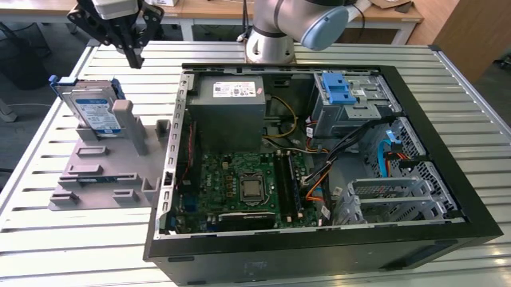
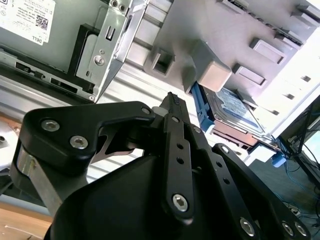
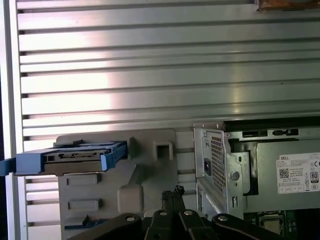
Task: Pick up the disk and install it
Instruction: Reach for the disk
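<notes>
**Operator:** Where is your claw right now?

**Arm:** In the exterior view my gripper [image 1: 134, 61] hangs over the slatted table [image 1: 72, 245], at about one o'clock from the disk [image 1: 91, 110] and apart from it. My fingertips [image 2: 176, 135] are pressed together with nothing between them.

**Operator:** And the disk itself?

**Arm:** It stands on edge, slightly tilted, at the far end of the grey holder [image 1: 96, 179], with blue rails around it and a grey post just beside it. In the first wrist view I see it edge-on.

**Operator:** Where is the holder relative to the computer?

**Arm:** It sits at nine o'clock from the open computer case [image 1: 319, 254], just beside the case wall. Inside the case, the power supply [image 1: 231, 119] sits at eleven o'clock, the drive cage [image 1: 367, 95] at one o'clock and the motherboard [image 1: 239, 173] at seven.
</notes>
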You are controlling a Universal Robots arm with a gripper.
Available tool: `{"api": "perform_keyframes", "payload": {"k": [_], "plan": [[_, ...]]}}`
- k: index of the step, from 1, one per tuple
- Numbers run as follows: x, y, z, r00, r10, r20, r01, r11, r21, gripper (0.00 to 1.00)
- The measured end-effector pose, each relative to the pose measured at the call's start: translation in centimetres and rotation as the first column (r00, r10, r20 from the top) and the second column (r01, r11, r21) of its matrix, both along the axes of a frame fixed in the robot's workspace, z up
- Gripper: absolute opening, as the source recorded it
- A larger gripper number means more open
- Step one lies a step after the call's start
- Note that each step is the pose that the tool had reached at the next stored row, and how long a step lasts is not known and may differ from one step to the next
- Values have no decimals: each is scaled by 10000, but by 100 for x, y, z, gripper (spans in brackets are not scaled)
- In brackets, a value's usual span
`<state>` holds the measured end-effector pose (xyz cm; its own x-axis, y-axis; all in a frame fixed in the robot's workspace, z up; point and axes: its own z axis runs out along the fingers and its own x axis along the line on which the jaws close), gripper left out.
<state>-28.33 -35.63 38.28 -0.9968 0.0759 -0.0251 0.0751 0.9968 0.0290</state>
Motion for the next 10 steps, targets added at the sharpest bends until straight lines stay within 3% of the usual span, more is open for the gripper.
{"api": "perform_keyframes", "payload": {"k": [10], "plan": [[-129,37,-8,10000,0,0,0,10000,0,11]]}}
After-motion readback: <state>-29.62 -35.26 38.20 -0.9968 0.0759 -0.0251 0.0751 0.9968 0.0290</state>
